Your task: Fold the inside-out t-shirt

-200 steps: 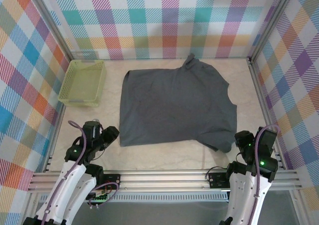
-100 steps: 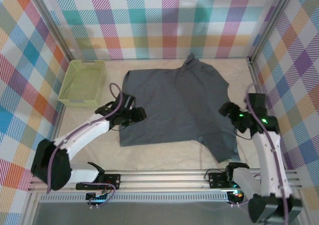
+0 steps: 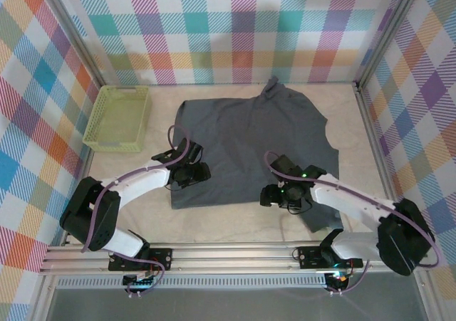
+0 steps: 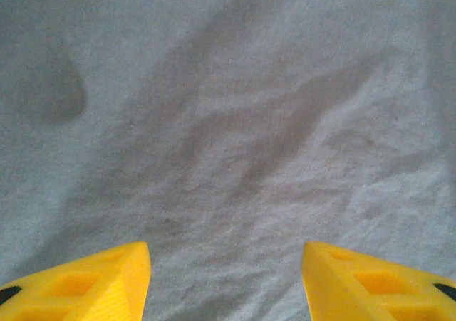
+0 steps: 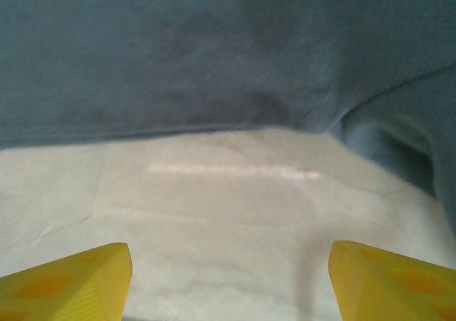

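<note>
**A:** Where is the plain dark slate-grey cloth t-shirt [image 3: 249,139]?

**B:** It is spread flat on the pale beige table [image 3: 235,221], directly under the left gripper [image 3: 201,171] and stretching away to that claw's right. The claw sits over the shirt's left part, near the bottom hem.

**A:** Is it holding anything?

**B:** No. In the left wrist view its yellow fingertips [image 4: 92,287] stand apart, released, with softly wrinkled grey cloth between and ahead of them. I cannot tell whether the tips touch the fabric.

**A:** And the right gripper [image 3: 266,195]?

**B:** It is low at the shirt's near side edge, with the short sleeve [image 3: 317,211] just to its right. Its wrist view shows that claw released too, with both yellow tips spread wide. Bare tabletop lies beneath and between them, the side edge runs across just ahead, and a fold of sleeve rises ahead on the right.

**A:** Anything else on the table?

**B:** A lime-green plastic mesh basket [image 3: 117,118] is well apart from the left gripper, out to its left and farther back. It is clear of the shirt.
</note>
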